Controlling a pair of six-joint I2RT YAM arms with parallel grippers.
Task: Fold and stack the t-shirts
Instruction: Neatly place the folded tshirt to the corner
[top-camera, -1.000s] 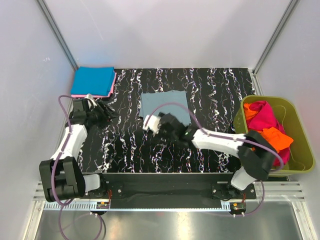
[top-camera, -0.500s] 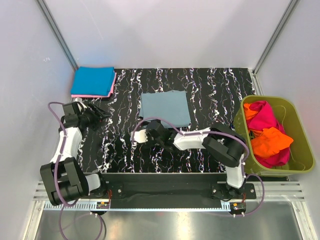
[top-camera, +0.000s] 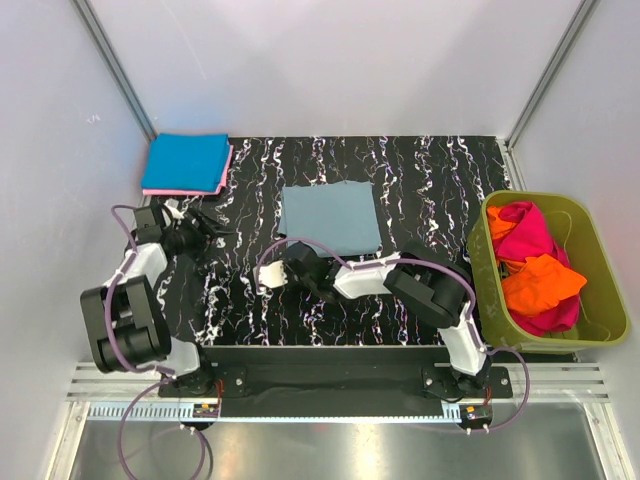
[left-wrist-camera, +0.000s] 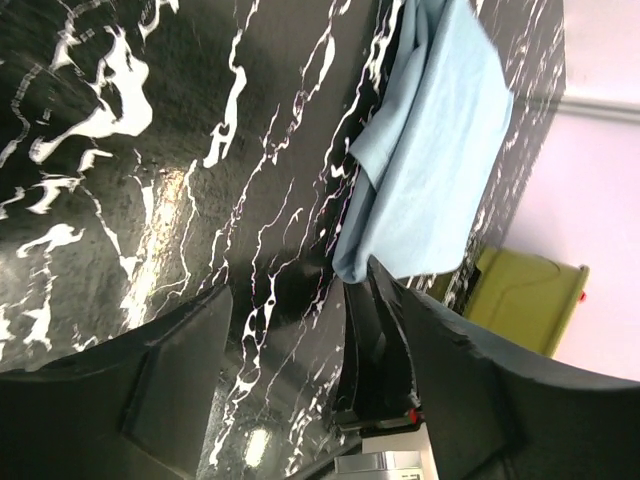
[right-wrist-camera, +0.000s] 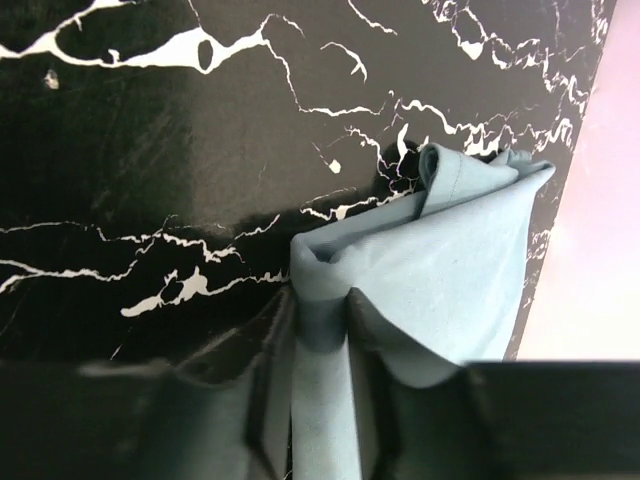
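A folded dusty grey-blue t-shirt (top-camera: 330, 215) lies mid-table. My right gripper (top-camera: 302, 260) is at its near left corner. In the right wrist view the right gripper (right-wrist-camera: 320, 318) is shut on a bunched fold of this grey-blue t-shirt (right-wrist-camera: 450, 255). A bright blue t-shirt (top-camera: 185, 160) lies folded on a pink one (top-camera: 228, 168) at the far left. My left gripper (top-camera: 207, 234) is just in front of that stack. In its own view the left gripper (left-wrist-camera: 300, 305) is open and empty, facing the grey-blue t-shirt (left-wrist-camera: 430, 150).
An olive-green tub (top-camera: 598, 262) stands at the right edge with a magenta t-shirt (top-camera: 525, 235) and an orange one (top-camera: 540, 282) inside. White walls close in the black marbled table (top-camera: 430, 180) on three sides.
The right gripper moved slightly left and down at the grey-blue shirt's front edge, then shut on its corner fold. The left gripper opened wider and stayed in front of the blue stack.
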